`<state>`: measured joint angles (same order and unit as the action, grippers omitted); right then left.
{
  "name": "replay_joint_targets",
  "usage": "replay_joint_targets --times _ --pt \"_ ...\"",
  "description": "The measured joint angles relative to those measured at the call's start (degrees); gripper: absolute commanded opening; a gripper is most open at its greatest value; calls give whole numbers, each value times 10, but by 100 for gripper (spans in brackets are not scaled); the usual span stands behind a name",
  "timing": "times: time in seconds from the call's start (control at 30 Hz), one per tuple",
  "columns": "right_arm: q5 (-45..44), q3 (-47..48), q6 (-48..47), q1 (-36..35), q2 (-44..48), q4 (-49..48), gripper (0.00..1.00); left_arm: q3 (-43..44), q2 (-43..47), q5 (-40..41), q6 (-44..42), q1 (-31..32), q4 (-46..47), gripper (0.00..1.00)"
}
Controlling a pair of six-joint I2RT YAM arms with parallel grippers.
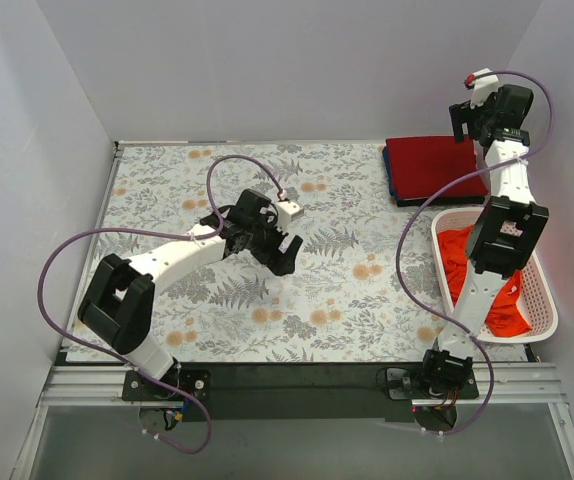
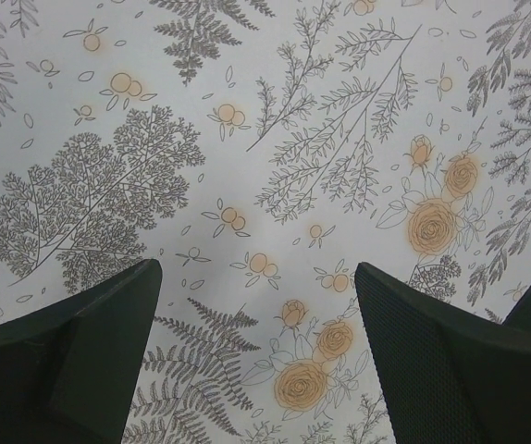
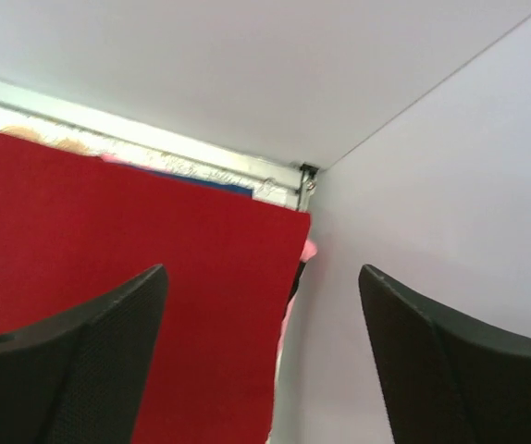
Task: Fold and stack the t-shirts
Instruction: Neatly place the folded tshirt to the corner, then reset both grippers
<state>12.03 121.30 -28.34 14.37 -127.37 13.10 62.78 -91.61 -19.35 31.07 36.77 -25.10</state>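
A folded dark red t-shirt (image 1: 433, 162) lies on top of a stack at the back right corner of the table, with a navy edge showing beneath it; it fills the left of the right wrist view (image 3: 108, 268). A bright orange-red t-shirt (image 1: 467, 262) lies crumpled in the white basket (image 1: 545, 300). My right gripper (image 1: 467, 118) is open and empty, raised over the stack's right edge by the wall (image 3: 258, 356). My left gripper (image 1: 282, 250) is open and empty above the bare floral cloth at mid table (image 2: 256, 351).
The floral table cloth (image 1: 197, 190) covers the table. White walls close in the back and both sides; the right wall (image 3: 450, 213) is close beside the right gripper. Purple cables loop over both arms.
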Motion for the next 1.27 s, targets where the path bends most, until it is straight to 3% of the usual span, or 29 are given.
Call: replay_joint_targets --times 0.07,0.33,0.57,0.73,0.97,1.27 --pt "5 -35 7 0 27 1 98 2 0 -5 18 -12 -5 86" --pt "70 -123 48 -8 166 48 98 88 -1 -29 89 -69 -61 86" --pt "136 -244 77 -29 312 118 98 144 -17 -64 127 -186 -100 86" --pt "186 -372 91 -40 391 176 98 151 -17 -42 133 -244 -122 86" --pt "225 -562 86 -47 487 239 98 42 46 -15 128 -245 -134 86" --pt "195 -630 67 -78 574 256 98 -17 118 -8 124 -272 -152 86"
